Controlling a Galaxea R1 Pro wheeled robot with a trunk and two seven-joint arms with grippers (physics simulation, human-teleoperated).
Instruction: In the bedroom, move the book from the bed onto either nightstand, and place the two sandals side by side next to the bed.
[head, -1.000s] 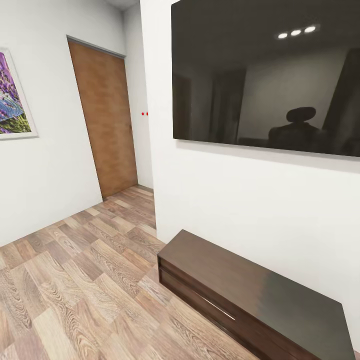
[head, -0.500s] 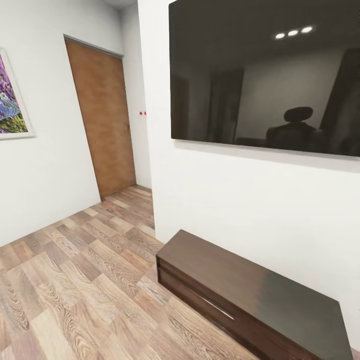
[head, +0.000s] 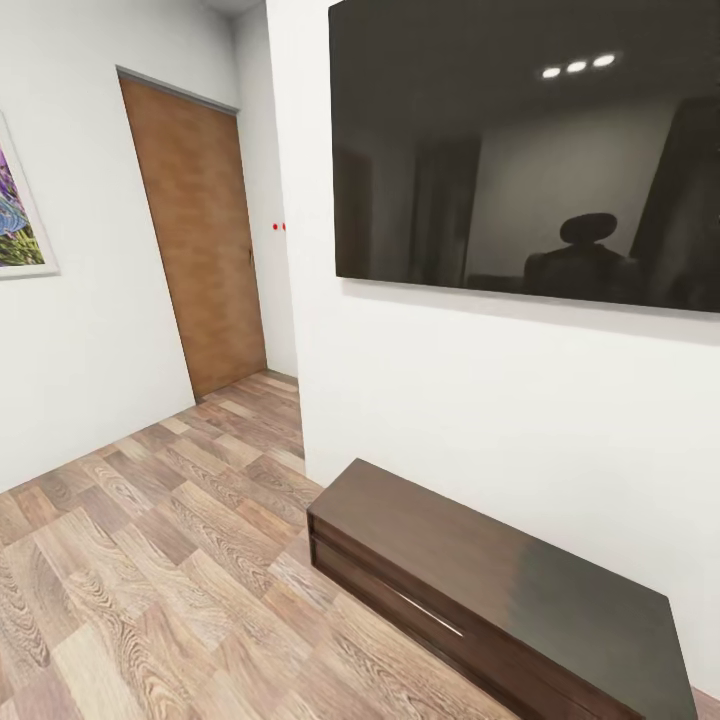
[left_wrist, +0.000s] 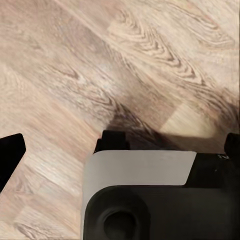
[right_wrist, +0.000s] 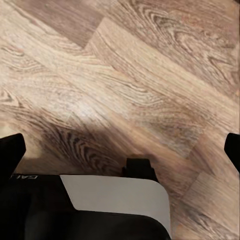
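Both end effectors, left (left_wrist: 120, 150) and right (right_wrist: 120, 150), hang spread wide over bare plank floor (head: 150, 560). Ahead: long low console (head: 500, 590) hugging the white wall under a dark screen (head: 520, 150) (glossy). Open floor runs left to a closed wooden door (head: 200, 230).

one door (head: 195, 235), one console (head: 500, 590), one screen (head: 520, 150), perhaps one picture (head: 18, 215).

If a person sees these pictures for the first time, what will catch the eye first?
Probably the big dark screen on the white wall, upper right in the head view, reflecting ceiling lights. Below it stands a long, low dark console on the wood-plank floor. A brown door stands shut at the left.
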